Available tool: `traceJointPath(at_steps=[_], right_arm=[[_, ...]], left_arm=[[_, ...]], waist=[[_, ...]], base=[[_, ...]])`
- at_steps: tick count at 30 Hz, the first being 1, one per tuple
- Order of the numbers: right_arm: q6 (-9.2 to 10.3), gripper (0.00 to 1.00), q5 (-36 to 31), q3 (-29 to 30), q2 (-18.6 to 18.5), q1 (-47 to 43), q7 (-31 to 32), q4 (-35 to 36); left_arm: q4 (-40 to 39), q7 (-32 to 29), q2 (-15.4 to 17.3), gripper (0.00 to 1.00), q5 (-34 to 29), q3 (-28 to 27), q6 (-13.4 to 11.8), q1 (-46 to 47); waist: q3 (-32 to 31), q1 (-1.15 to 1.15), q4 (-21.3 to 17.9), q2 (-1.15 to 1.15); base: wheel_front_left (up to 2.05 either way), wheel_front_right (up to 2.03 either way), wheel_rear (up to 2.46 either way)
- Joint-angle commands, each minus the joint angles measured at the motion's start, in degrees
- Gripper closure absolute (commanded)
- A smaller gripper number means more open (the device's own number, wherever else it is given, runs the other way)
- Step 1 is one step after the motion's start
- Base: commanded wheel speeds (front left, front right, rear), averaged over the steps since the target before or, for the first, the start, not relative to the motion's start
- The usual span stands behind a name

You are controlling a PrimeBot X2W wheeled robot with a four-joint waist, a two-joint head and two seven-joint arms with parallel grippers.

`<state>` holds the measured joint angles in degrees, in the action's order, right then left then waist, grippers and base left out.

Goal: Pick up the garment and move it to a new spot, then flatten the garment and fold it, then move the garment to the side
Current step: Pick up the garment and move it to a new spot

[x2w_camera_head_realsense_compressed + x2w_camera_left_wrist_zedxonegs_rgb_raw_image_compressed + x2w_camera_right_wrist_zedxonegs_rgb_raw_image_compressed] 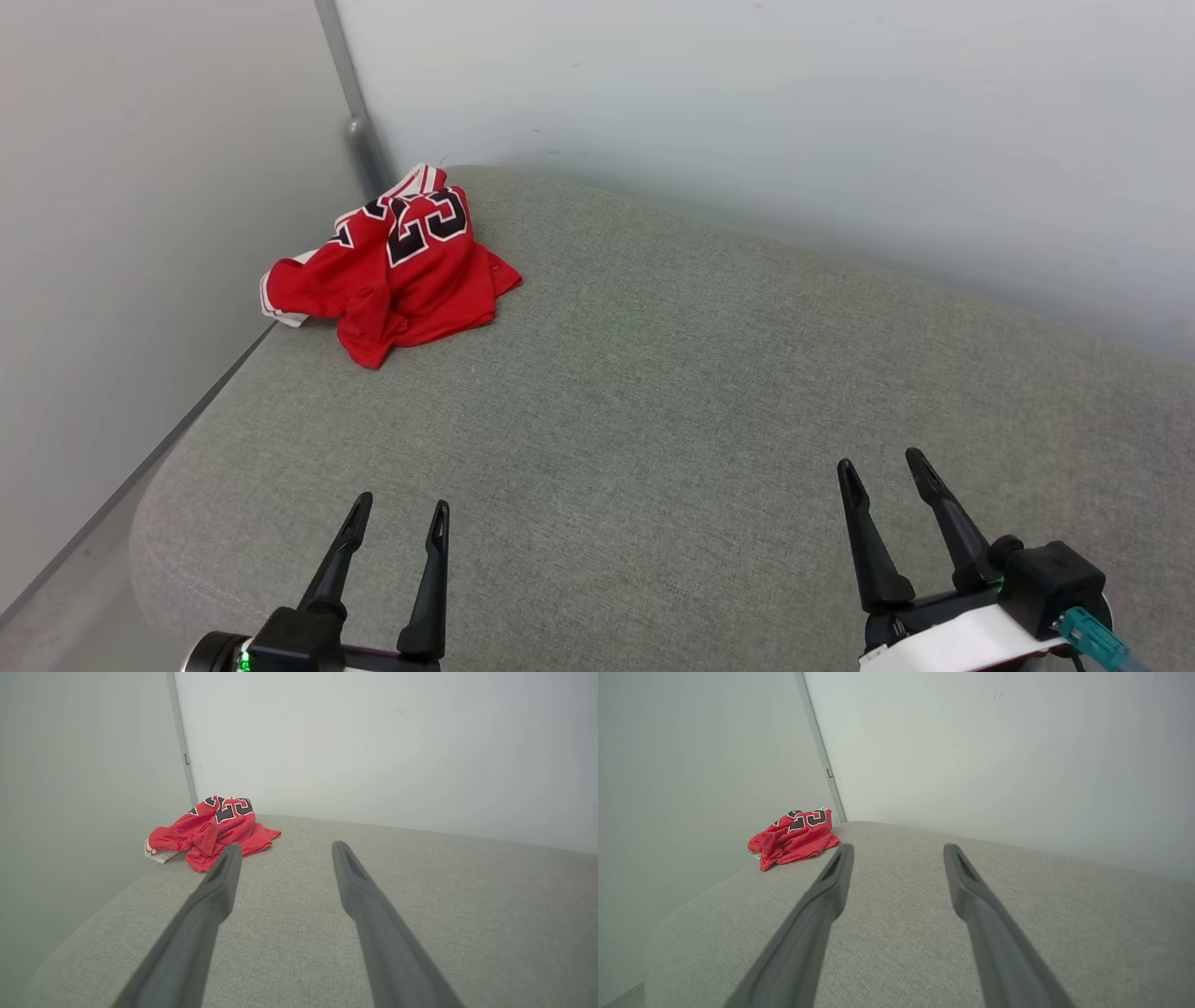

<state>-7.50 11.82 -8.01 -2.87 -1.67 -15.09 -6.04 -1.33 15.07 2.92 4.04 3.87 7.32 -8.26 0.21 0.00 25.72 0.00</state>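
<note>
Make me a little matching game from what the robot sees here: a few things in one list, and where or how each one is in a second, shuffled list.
Things:
1. garment
2. grey cushion
3. metal strip
4. back wall

Descriptions:
A. runs up the corner where two walls meet
B. red, crumpled in a heap at the cushion's far left corner
C. plain and pale, behind the cushion
D. woven, lying under the garment

Pairs: 1-B, 2-D, 3-A, 4-C

Cannot read the folded lettering on the garment [411, 280], well ahead of the left gripper [402, 504]. Cannot see behind its wrist, cut off below.
</note>
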Motion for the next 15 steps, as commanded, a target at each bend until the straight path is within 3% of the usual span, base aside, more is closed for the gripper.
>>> traceJointPath(at_steps=[1, 9, 15], right_arm=[[0.02, 0.0, 0.1, -0.2, 0.0, -0.7, -0.1, 0.1], [0.01, 0.0, 0.3, -0.5, 0.0, 0.0, -0.1, 1.1], [0.02, 0.0, -2.3, -0.5, 0.0, 2.0, -0.1, 3.0]], left_arm=[[0.0, 0.2, 0.0, 0.0, -0.2, 0.0, 0.0, -0.6], [0.3, 0.2, 0.0, 0.0, 1.0, -0.6, 0.1, 0.3], [1.6, 0.2, -0.1, 0.0, 4.0, -3.1, -0.3, 4.3]], waist=[[-0.1, 0.0, 0.0, 0.0], [1.4, 0.0, -1.5, 0.0], [6.3, 0.0, -3.3, 0.0]], base=[[0.0, 0.0, 0.0], [0.0, 0.0, 0.0], [0.0, 0.0, 0.0]])
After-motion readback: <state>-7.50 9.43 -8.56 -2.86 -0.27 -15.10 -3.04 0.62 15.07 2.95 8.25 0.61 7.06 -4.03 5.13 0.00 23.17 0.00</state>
